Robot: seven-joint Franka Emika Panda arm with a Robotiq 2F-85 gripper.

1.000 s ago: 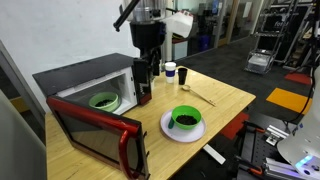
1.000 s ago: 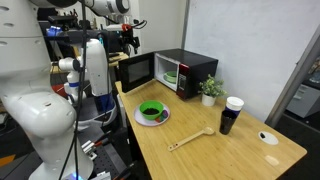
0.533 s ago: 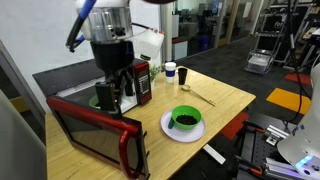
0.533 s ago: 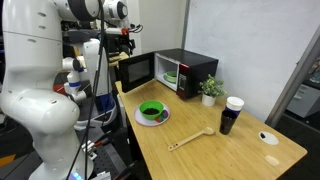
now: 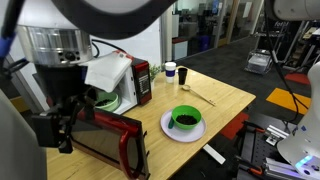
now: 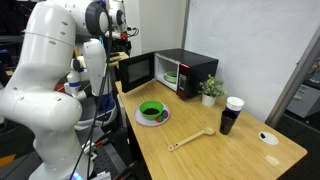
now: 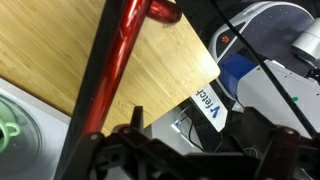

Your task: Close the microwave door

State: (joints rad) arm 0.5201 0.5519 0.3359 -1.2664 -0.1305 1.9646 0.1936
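Observation:
The black microwave (image 5: 128,82) stands at the back of the wooden table, and it also shows in an exterior view (image 6: 188,70). Its door (image 5: 92,135) hangs wide open, with a red handle (image 5: 129,150) at its free edge. A green bowl (image 5: 104,98) sits inside the oven. My gripper (image 5: 62,132) hangs low next to the hinge end of the open door. In the wrist view the door's red top edge runs diagonally just ahead of my dark fingers (image 7: 190,155), which look spread and hold nothing.
A green bowl on a white plate (image 5: 183,120) sits mid-table, with a wooden spoon (image 5: 200,97) and two cups (image 5: 171,70) behind. A potted plant (image 6: 210,90) and a black cup (image 6: 232,115) stand beside the microwave. The table edge (image 7: 205,60) is close by.
My arm has swung from the front of the microwave cavity out and down to the hinge end of the open door. The door has not moved.

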